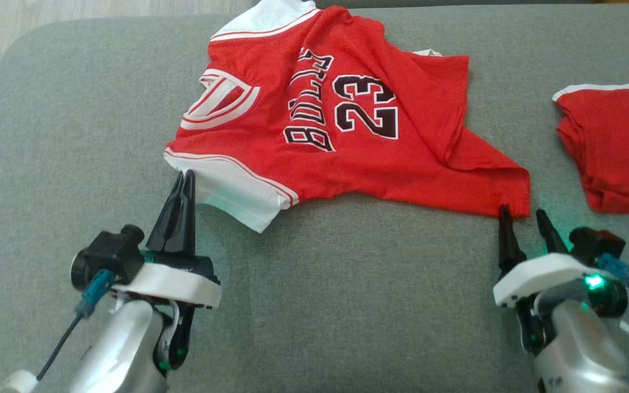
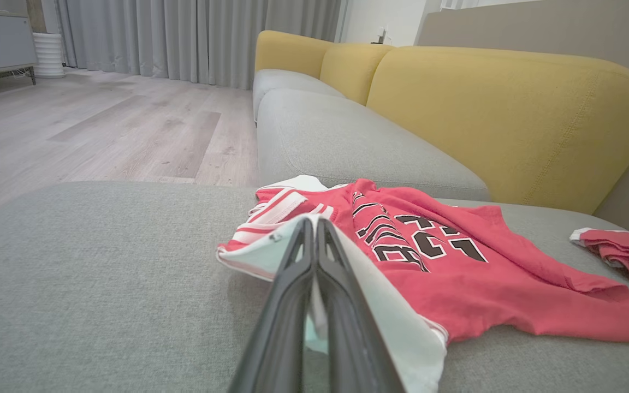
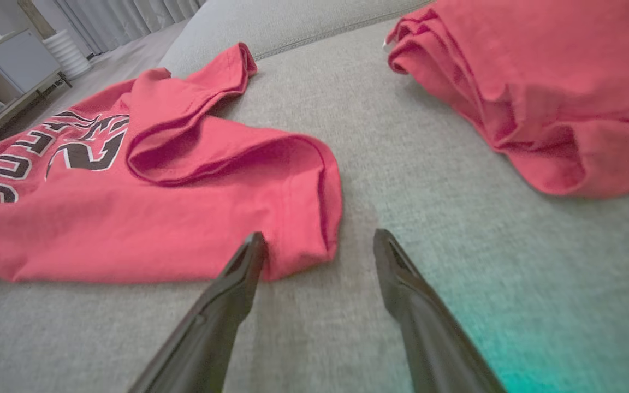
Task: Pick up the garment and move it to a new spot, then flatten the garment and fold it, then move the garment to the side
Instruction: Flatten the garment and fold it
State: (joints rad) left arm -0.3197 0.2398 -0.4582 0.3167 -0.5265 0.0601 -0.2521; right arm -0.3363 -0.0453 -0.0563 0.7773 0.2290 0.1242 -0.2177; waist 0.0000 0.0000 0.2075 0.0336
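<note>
Your left gripper (image 1: 184,177) is closed at the white sleeve of the jersey (image 1: 347,153) and seems to pinch it, though the cloth between its fingers is hard to make out. Your right gripper (image 1: 523,214) stands open at the hem corner. The jersey lies rumpled on the cushion (image 1: 74,120), near a folded red garment (image 1: 615,147).
</note>
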